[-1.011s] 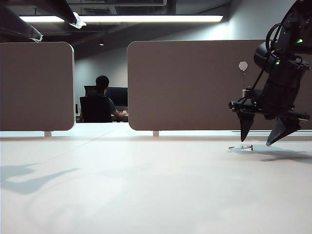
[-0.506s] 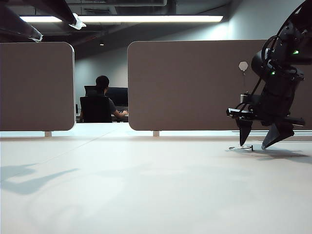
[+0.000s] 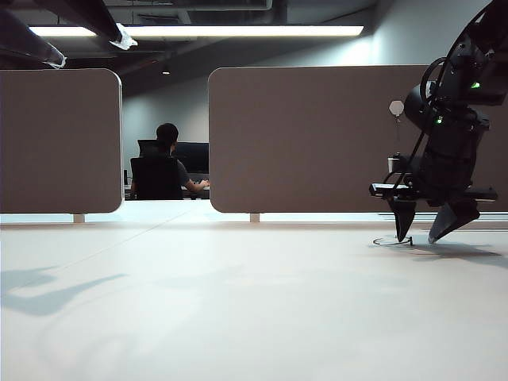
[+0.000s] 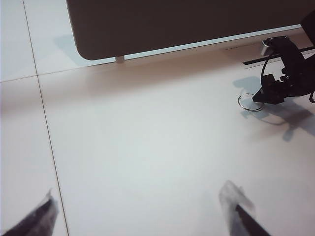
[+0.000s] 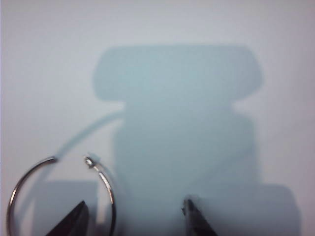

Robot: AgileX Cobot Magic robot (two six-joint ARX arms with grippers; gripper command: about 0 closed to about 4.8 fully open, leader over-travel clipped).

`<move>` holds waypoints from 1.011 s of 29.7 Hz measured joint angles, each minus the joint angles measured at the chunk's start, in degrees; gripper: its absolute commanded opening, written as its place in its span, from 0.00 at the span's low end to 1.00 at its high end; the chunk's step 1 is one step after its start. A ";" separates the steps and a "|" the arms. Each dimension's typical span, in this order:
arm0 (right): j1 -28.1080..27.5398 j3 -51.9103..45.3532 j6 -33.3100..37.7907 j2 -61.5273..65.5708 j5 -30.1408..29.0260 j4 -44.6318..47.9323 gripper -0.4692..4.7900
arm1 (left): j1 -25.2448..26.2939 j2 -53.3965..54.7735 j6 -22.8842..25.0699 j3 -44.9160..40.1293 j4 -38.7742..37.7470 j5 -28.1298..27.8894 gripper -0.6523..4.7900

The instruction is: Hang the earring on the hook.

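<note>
The right pincer is down at the desk on the right of the exterior view, tips pointing down and just at the surface, jaws partly apart and holding nothing. The earring lies flat on the desk beneath it. In the right wrist view one fingertip sits inside the hoop and the other stands outside it, so one side of the thin wire runs between them. The hoop's clasp is open, with a gap at the far side of the ring.

The step in hand looks like the pick-up. To do it well, the jaws should meet squarely on that wire with the tips kept right at the desk, since so slender a hoop could slide away or flip if pinched off-centre. A grip well away from the open gap would leave the ring free to slip over the prong.

The hook is high on the brown panel behind the desk, above and well apart from the earring, and bare.

The left pincer hangs wide open over bare desk, well away from the earring, empty.

No container is in view
</note>
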 measured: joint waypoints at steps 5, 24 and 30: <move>0.11 0.35 0.00 0.72 1.55 -0.44 0.46 | 0.00 0.02 0.00 0.00 0.00 -0.79 1.00; -0.37 0.33 0.35 1.44 -3.06 3.39 0.08 | 0.00 0.02 1.46 0.00 -0.39 -2.49 1.00; -1.33 -2.19 0.83 -8.17 -16.70 7.37 0.08 | 0.00 0.02 1.46 0.00 -0.37 -2.54 1.00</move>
